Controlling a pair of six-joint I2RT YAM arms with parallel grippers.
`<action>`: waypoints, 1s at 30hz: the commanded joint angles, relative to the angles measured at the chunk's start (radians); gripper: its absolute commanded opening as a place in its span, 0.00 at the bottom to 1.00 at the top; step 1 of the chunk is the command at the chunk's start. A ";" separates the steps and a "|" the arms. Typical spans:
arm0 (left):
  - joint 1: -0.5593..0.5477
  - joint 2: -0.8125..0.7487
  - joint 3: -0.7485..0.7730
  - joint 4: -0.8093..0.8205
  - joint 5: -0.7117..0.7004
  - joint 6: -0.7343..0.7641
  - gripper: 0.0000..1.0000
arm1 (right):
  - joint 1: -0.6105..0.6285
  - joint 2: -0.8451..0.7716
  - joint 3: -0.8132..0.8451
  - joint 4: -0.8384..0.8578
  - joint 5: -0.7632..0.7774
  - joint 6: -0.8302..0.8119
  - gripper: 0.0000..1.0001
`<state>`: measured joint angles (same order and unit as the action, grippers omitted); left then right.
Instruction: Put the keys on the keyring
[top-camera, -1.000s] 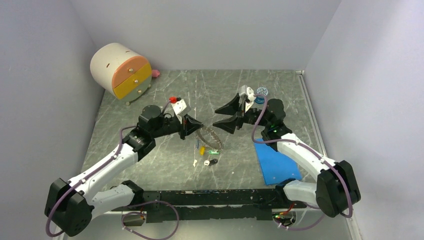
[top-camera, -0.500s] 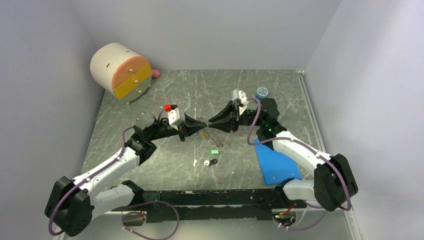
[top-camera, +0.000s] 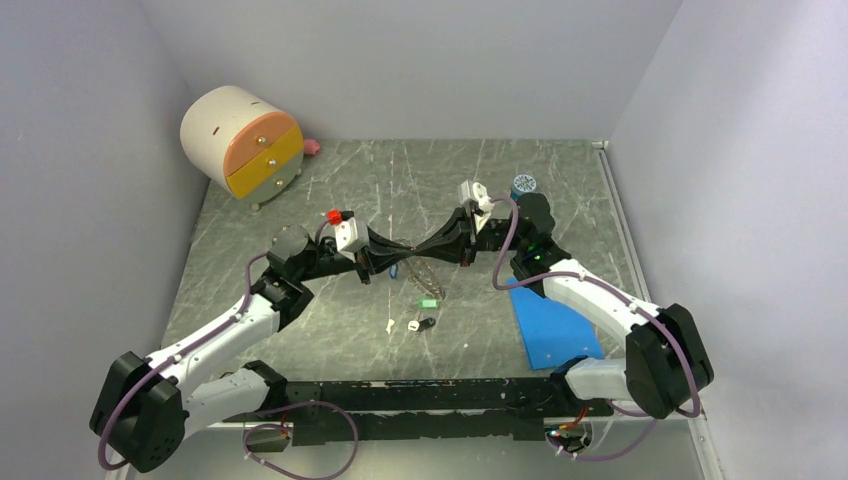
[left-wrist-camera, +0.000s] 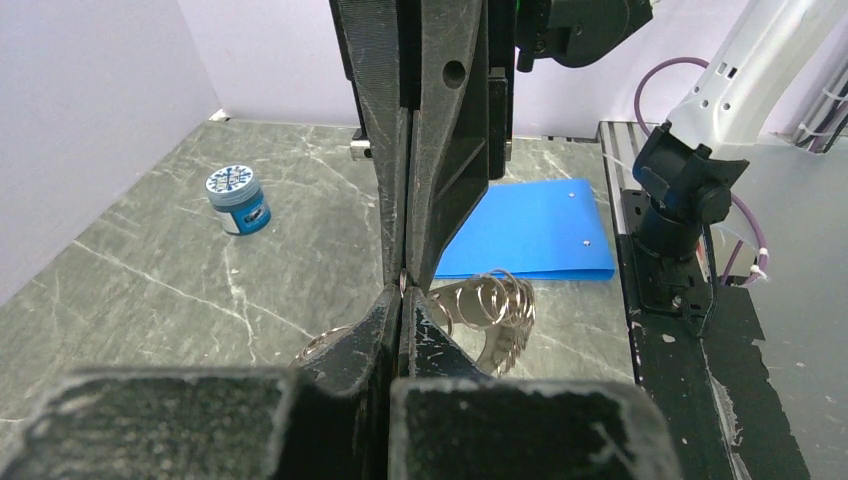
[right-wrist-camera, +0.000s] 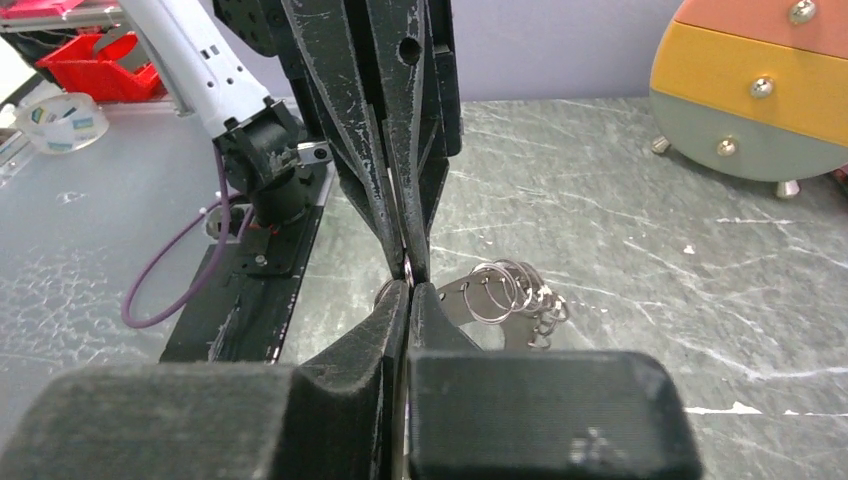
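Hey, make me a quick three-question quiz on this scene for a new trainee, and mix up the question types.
1. True or false: the left gripper and right gripper meet tip to tip over the table.
2. Where is the green key? A) in the left gripper B) lying on the table C) in the right gripper
3. Fill in: the small round jar is coloured ___.
Key: 1 true; 2 B; 3 blue.
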<state>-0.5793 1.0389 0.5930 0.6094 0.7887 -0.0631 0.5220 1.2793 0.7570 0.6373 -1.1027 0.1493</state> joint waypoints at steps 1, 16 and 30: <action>-0.005 -0.006 0.009 0.119 0.021 -0.019 0.03 | 0.009 0.009 0.046 0.001 -0.022 -0.041 0.00; -0.005 -0.100 0.068 -0.262 -0.090 0.141 0.46 | 0.009 -0.062 0.097 -0.324 0.120 -0.188 0.00; -0.005 -0.069 0.150 -0.455 -0.084 0.353 0.47 | 0.015 -0.111 0.179 -0.659 0.183 -0.342 0.00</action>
<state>-0.5804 0.9577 0.7078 0.1577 0.7059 0.2070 0.5297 1.2106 0.8856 0.0319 -0.9138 -0.1261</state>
